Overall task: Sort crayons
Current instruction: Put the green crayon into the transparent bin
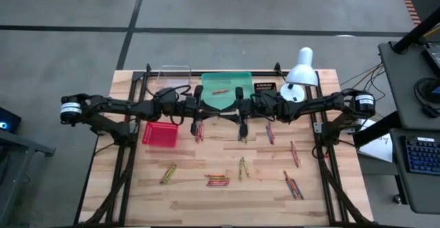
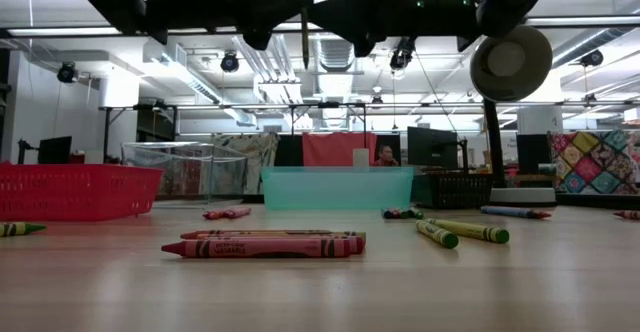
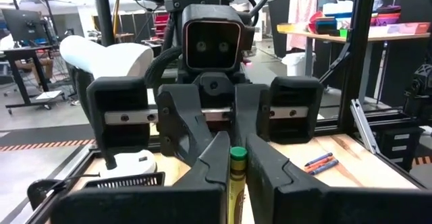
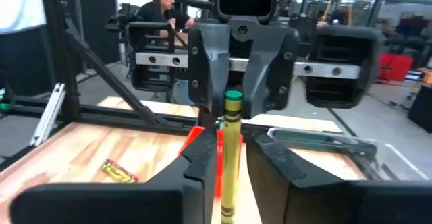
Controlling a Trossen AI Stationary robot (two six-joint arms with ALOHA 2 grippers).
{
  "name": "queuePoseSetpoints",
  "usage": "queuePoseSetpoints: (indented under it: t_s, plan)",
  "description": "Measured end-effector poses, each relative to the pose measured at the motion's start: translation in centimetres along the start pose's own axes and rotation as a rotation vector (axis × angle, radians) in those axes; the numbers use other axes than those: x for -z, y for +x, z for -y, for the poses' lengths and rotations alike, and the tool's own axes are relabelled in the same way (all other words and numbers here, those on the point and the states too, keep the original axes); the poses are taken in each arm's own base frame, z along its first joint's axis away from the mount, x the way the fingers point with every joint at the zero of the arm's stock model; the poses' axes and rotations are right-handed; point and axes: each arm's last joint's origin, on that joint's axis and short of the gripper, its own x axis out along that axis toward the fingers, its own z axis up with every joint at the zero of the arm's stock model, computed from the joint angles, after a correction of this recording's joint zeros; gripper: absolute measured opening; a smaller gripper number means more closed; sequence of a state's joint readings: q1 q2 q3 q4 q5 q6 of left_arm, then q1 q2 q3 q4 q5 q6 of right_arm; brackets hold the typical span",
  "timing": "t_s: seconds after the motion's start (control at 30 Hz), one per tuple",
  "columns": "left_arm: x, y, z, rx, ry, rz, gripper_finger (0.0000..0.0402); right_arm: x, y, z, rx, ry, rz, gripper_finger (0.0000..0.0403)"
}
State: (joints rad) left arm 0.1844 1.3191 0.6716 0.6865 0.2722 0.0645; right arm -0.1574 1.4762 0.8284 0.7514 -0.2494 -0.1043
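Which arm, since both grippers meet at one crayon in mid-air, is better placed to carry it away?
Left. The left gripper is shut on the yellow-green crayon, while the right gripper stands open around it.

Red mesh basket (image 1: 159,134), teal tray (image 1: 227,90), white lamp (image 1: 300,71) on table (image 1: 206,200)

Even overhead light; low view arms backlit, foreground soft.

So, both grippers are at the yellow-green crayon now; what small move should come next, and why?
Probably the right gripper should open fully and draw straight back. The left gripper is shut on the crayon, and the right fingers seem to stand apart from it, so the left can carry it alone.
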Motion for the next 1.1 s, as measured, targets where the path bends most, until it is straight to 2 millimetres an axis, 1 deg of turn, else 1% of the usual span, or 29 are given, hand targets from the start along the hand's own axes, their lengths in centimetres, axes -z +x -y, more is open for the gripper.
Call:
queuePoseSetpoints:
  t_s: [0.17,0.23,0.33,0.43,0.53,0.63,0.73,0.87,0.93,1.03,1.1]
  plan:
    - [-1.3,-1.4,-0.1,-0.024,0.008,-0.014,0.0002,-0.8,-0.7,0.2,0.100,0.008,-0.048,0.0096]
    - [-1.8,-2.3,-0.5,-0.099,0.007,-0.048,0.0001,-1.0,-1.1,0.3,0.147,0.012,-0.078,0.0101]
    - [-2.5,-3.6,-1.5,-0.260,0.023,-0.181,0.0001,-1.4,-1.4,0.3,0.169,0.025,-0.125,0.0105]
    - [-3.6,-4.9,-2.7,-0.437,0.053,-0.367,0.0001,-1.7,-1.4,0.3,0.165,0.039,-0.163,0.0104]
    - [-4.4,-5.9,-4.2,-0.574,0.080,-0.549,0.0001,-1.8,-1.2,0.4,0.162,0.045,-0.192,0.0100]
    - [-4.9,-6.9,-6.2,-0.669,0.062,-0.702,0.0001,-2.0,-1.1,0.5,0.160,0.051,-0.215,0.0096]
    - [-4.4,-8.0,-8.7,-0.768,-0.022,-0.803,0.0001,-1.9,-1.1,0.4,0.156,0.061,-0.241,0.0094]
    - [-2.2,-9.5,-12.1,-0.910,-0.159,-0.895,0.0001,-1.8,-1.0,0.3,0.154,0.078,-0.245,0.0094]
    - [-1.1,-10.2,-13.6,-0.954,-0.234,-0.921,0.0001,-1.7,-1.1,0.3,0.154,0.084,-0.260,0.0097]
    - [0.5,-10.5,-15.1,-0.928,-0.313,-0.948,0.0001,-1.5,-1.1,0.2,0.154,0.096,-0.276,0.0100]
    - [1.5,-10.3,-15.6,-0.886,-0.301,-0.989,0.0001,-1.5,-1.1,0.2,0.154,0.096,-0.276,0.0102]
